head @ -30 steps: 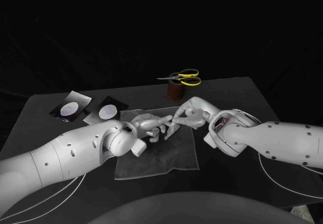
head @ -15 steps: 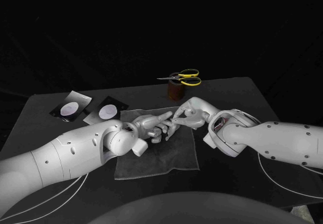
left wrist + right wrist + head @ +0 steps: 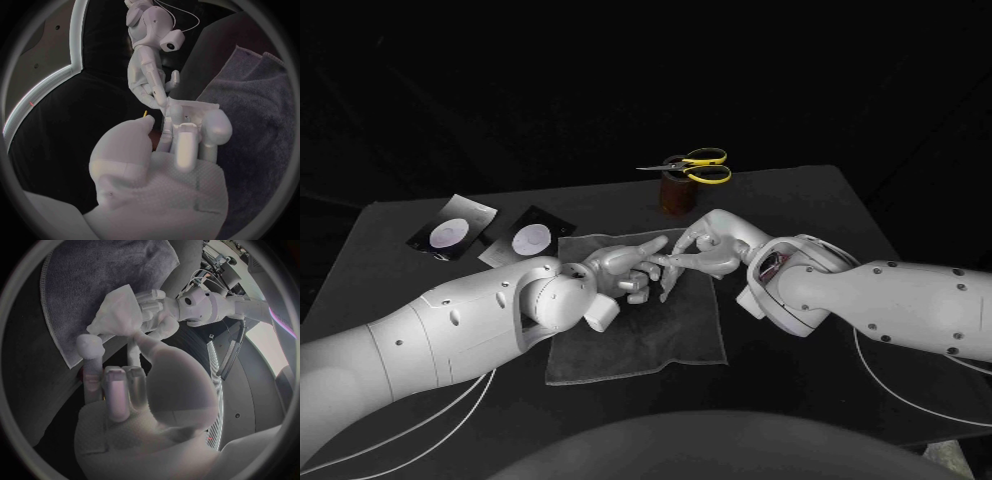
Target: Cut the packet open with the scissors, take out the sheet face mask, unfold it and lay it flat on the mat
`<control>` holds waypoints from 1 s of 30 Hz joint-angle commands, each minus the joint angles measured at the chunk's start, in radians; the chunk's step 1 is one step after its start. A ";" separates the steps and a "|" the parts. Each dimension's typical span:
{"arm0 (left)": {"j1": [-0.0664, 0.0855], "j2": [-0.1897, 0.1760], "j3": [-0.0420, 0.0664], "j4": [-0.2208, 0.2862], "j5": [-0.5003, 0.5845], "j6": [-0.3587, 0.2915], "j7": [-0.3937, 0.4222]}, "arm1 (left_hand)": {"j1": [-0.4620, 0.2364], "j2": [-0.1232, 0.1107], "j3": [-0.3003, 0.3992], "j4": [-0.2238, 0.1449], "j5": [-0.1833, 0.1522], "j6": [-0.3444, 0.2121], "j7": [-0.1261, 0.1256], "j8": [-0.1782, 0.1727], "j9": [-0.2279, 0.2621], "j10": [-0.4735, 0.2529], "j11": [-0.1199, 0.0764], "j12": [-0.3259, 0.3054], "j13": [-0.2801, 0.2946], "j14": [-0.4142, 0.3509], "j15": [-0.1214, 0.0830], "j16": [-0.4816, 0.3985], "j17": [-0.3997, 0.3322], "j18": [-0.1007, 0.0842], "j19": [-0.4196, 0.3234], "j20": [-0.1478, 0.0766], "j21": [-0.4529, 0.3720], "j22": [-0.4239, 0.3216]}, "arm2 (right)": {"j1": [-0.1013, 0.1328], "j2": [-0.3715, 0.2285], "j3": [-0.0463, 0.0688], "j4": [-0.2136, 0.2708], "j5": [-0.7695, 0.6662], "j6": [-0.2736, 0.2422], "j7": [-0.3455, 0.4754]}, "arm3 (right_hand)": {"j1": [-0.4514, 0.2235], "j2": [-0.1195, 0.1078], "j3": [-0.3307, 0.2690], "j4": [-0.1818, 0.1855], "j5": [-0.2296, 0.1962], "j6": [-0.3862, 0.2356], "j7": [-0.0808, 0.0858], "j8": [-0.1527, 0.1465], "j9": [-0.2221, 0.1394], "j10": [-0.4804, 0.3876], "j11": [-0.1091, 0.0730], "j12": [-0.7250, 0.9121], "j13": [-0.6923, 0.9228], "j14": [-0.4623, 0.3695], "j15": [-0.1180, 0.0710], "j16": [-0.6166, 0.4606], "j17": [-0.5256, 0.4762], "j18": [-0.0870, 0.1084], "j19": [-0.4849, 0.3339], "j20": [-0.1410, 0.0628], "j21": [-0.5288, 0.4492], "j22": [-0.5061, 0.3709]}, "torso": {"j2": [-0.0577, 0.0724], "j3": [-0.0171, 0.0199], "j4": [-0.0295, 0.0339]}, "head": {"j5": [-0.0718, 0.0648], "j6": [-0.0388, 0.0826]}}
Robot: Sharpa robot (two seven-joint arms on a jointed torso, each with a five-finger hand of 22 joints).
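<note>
- Cutting and taking out looked done: the scissors (image 3: 692, 166) lay across the top of a brown holder (image 3: 676, 195) at the back of the table (image 3: 848, 210). Two black packets (image 3: 452, 230) lay at its left side, well apart from both hands. I could not tell which one had been cut.
- The sheet face mask (image 3: 117, 307) was out, a pale crumpled bundle held over the far part of the grey mat (image 3: 639, 345), between the two hands.
- The left robot hand (image 3: 625, 270) was at the bundle with its thumb lifted off, not gripping it.
- The right robot hand (image 3: 704, 250) reached in with its fingertips at the bundle's edge. Whether it had a pinch on it or was only touching, I cannot tell.
- Left to do, by my reading: open the mask out and lay it flat on the mat.
- The bundle was not yet unfolded, so no face shape showed. Its longer run seemed to go from the left hand's fingers toward the right hand's thumb, roughly across the table from side to side, with the loose end hanging down, away from the right hand's fingertips.
</note>
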 commanded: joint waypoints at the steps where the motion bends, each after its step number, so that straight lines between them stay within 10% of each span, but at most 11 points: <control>1: 0.001 -0.001 0.002 0.002 0.040 0.020 0.020 | 0.048 -0.006 0.017 -0.003 -0.001 0.007 -0.004 0.005 0.000 -0.001 -0.009 0.007 -0.002 -0.001 -0.010 0.002 0.061 -0.001 0.003 -0.007 0.001 0.002 | -0.002 -0.003 0.000 0.000 -0.002 0.014 0.005 | 0.003 0.012 0.017 -0.010 0.007 0.009 -0.005 0.033 0.029 0.099 -0.004 0.003 0.248 0.106 -0.006 0.004 0.263 0.010 0.004 -0.004 -0.002 0.005 | 0.000 0.0008 -0.0003 | -0.001 0.000; 11: 0.001 -0.004 0.002 0.001 0.042 0.023 0.009 | 0.251 -0.084 0.090 -0.096 -0.001 0.010 -0.014 0.017 0.004 -0.003 -0.017 0.004 -0.007 0.000 -0.018 0.002 0.061 -0.002 0.006 -0.015 0.002 0.006 | -0.003 -0.010 0.000 0.000 0.003 0.014 0.008 | 0.003 0.012 0.017 -0.010 0.007 0.009 -0.005 0.033 0.029 0.099 -0.004 0.003 0.248 0.106 -0.006 0.004 0.263 0.010 0.004 -0.004 -0.002 0.005 | 0.000 0.0000 0.0000 | -0.002 0.000; 30: 0.001 -0.001 0.002 0.004 0.039 0.058 -0.003 | 0.342 -0.169 0.146 -0.218 -0.002 0.039 -0.015 0.046 0.015 0.025 -0.021 0.003 0.011 0.005 -0.023 0.004 0.069 -0.005 0.017 -0.021 0.009 0.021 | -0.005 -0.011 0.000 -0.010 0.023 0.027 0.016 | 0.001 0.013 0.020 -0.010 0.007 0.007 -0.005 0.035 0.030 0.098 -0.004 -0.001 0.245 0.106 -0.006 0.004 0.263 0.011 0.003 -0.004 -0.004 0.005 | 0.000 -0.0001 0.0003 | -0.003 0.000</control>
